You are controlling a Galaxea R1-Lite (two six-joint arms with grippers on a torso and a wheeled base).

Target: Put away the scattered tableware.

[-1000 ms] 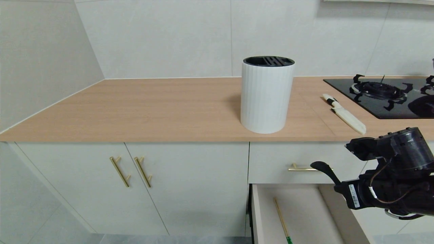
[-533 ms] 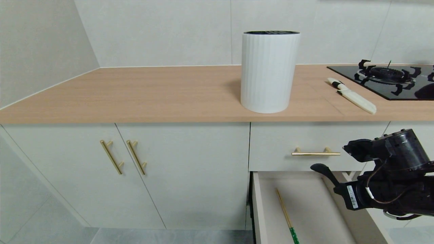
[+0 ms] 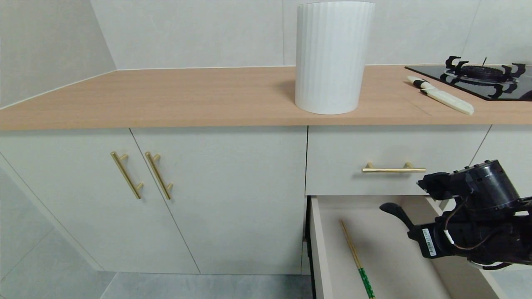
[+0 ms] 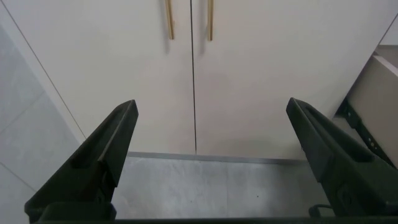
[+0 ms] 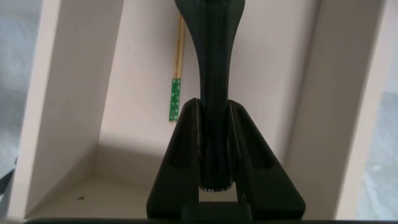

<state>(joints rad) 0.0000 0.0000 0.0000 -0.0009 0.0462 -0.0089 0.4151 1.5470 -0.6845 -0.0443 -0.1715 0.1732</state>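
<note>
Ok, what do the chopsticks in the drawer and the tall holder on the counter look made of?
Chopsticks: likely bamboo or wood, pale tan, matte, with a green patterned end.
Holder: white, matte, vertically ribbed wall; plastic or ceramic, can't tell which.

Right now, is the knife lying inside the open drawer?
No, the knife lies on the countertop beside the stove; the open drawer holds chopsticks.

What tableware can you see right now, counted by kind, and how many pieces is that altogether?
Knife: 1
Chopstick pair: 1
Black utensil, held in the right gripper: 1
Total: 3
</note>
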